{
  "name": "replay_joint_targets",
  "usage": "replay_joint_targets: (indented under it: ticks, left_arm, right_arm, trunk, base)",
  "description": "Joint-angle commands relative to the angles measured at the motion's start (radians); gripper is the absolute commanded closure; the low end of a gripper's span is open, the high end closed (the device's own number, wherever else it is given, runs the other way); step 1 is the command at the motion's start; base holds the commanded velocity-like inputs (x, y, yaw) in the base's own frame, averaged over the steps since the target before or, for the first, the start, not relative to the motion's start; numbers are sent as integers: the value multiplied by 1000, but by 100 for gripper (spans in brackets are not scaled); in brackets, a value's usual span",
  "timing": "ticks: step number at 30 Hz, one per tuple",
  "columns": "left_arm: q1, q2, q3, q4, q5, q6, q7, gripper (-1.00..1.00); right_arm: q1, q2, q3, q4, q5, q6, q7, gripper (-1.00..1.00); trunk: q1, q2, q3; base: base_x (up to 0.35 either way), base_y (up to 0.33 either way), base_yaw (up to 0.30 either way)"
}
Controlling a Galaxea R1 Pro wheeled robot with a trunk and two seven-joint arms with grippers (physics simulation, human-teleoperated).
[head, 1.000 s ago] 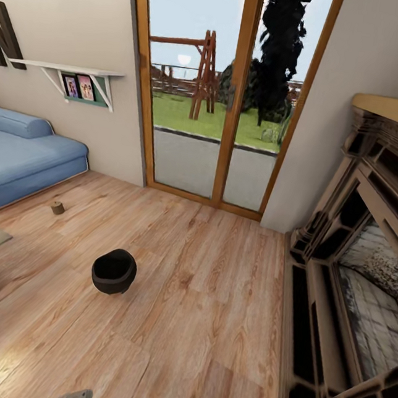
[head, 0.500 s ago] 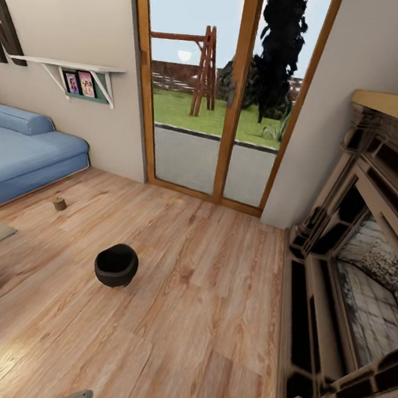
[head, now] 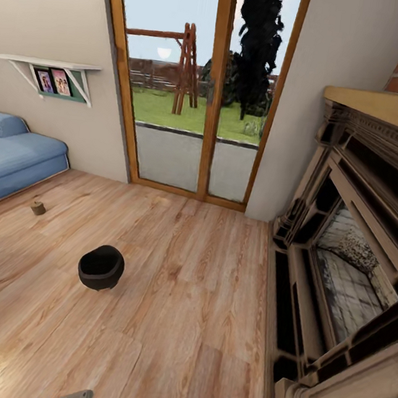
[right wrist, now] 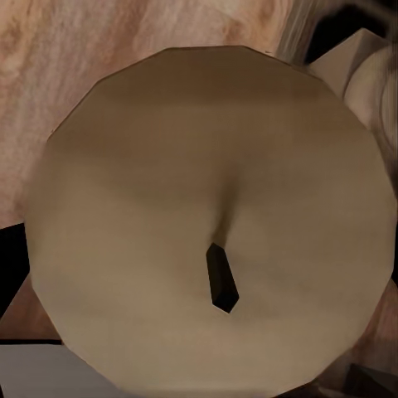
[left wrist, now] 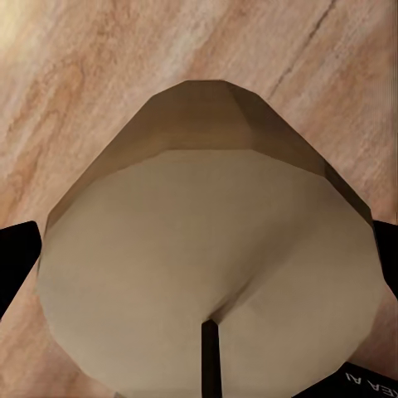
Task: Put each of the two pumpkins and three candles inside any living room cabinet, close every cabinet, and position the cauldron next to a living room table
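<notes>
You have three candles to count. One candle (left wrist: 207, 257) sits in your left gripper, its black fingers (left wrist: 16, 257) touching both sides of it. A second candle (right wrist: 211, 224) fills your right wrist view; I cannot tell if that gripper is clamped on it. The third candle (head: 38, 208) stands on the wood floor (head: 199, 298) at 10 o'clock. One black cauldron (head: 100, 267) sits at 11 o'clock, well away from one blue sofa (head: 10, 160).

Both arms are held low and close to the trunk, the left pincer (left wrist: 201, 264) clamped on a candle (left wrist: 207, 207) between its black fingers (left wrist: 15, 265), the right pincer (right wrist: 207, 249) likewise closed around a second candle (right wrist: 207, 141).
</notes>
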Motion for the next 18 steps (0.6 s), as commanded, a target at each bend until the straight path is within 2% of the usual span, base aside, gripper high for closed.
replay_joint_targets:
  ticks: [1, 18]
  left_arm:
    - [0, 0, 0, 0, 0, 0, 0, 100]
    - [0, 0, 1, 0, 0, -1, 0, 100]
  right_arm:
    - [0, 0, 0, 1, 0, 0, -1, 100]
    - [0, 0, 0, 1, 0, 0, -1, 100]
  trunk:
    - [0, 0, 0]
    - [0, 0, 0]
  base:
    - [0, 0, -148]
    - [0, 0, -82]
